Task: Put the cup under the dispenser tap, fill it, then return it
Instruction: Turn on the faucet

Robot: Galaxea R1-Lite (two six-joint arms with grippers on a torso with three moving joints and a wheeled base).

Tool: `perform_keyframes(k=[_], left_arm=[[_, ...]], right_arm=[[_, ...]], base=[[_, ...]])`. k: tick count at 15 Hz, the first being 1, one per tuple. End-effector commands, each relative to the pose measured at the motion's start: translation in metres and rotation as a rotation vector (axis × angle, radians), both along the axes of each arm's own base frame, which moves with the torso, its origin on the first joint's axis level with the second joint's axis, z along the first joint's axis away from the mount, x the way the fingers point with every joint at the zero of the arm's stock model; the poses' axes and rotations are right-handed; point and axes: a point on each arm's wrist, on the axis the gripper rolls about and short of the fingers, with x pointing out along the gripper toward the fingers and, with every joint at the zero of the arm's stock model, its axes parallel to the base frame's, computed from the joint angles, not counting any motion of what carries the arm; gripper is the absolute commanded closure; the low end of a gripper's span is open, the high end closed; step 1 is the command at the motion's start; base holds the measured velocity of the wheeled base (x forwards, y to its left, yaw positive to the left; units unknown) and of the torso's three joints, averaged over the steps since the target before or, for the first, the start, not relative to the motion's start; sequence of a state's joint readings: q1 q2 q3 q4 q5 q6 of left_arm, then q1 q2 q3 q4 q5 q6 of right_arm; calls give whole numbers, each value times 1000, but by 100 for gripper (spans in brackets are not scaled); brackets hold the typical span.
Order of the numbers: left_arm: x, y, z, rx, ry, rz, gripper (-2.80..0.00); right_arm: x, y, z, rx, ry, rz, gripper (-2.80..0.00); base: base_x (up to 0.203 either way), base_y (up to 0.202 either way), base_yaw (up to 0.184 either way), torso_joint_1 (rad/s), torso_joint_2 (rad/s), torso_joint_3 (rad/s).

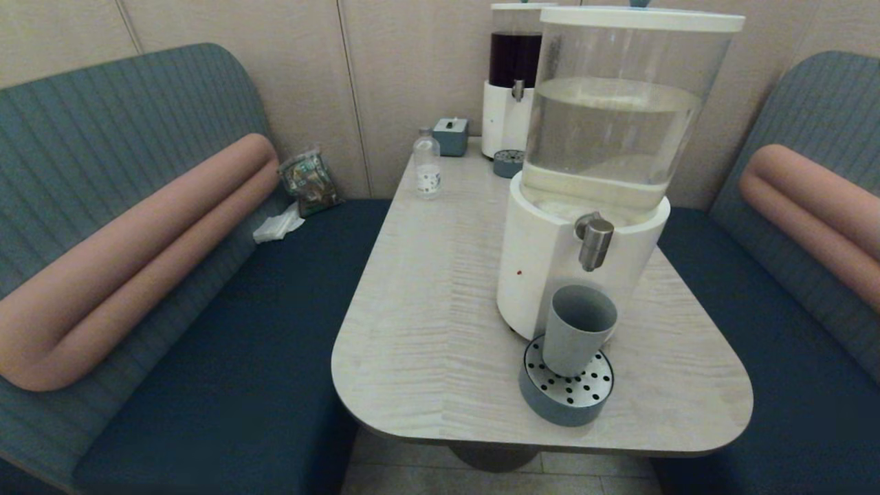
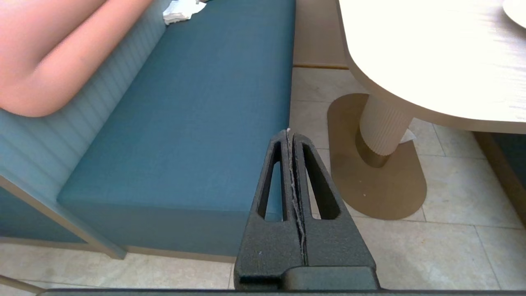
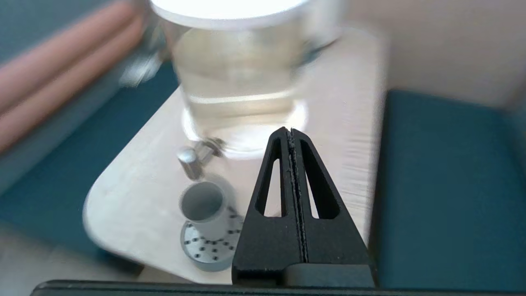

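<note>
The grey-blue cup (image 1: 576, 330) stands upright on the round perforated drip tray (image 1: 550, 399), directly below the brushed-metal dispenser tap (image 1: 595, 238) of the large clear tank (image 1: 619, 117) of pale liquid. No gripper shows in the head view. In the right wrist view my right gripper (image 3: 290, 130) is shut and empty, hovering off the table's near right side, with the cup (image 3: 204, 205) and the tap (image 3: 193, 158) ahead of it and apart from it. My left gripper (image 2: 288, 132) is shut and empty, held high in front of the near end of the left bench (image 2: 197, 123) and the table.
A clear plastic bottle (image 1: 427, 165), a small grey box (image 1: 451, 135) and a dark-liquid dispenser (image 1: 512, 82) with its own drip tray (image 1: 509, 163) stand at the table's (image 1: 426, 309) far end. Upholstered benches flank the table. A bag (image 1: 309, 180) and tissue lie on the left bench.
</note>
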State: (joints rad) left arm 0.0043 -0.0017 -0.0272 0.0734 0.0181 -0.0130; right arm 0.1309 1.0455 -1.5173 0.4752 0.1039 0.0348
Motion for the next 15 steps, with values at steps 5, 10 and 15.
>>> perform_keyframes(k=[5,10,15], left_arm=[[0,0,0,-1,3,1,0],[0,0,0,-1,3,1,0],[0,0,0,-1,3,1,0]], right_arm=[[171,72,-36,-167,468,361,0],[181,82,-45,-177,491,409,0],[188,84,-53,-172,507,409,0]], base=[[0,0,0,0,0,0],[0,0,0,0,0,0],[0,0,0,0,0,0]])
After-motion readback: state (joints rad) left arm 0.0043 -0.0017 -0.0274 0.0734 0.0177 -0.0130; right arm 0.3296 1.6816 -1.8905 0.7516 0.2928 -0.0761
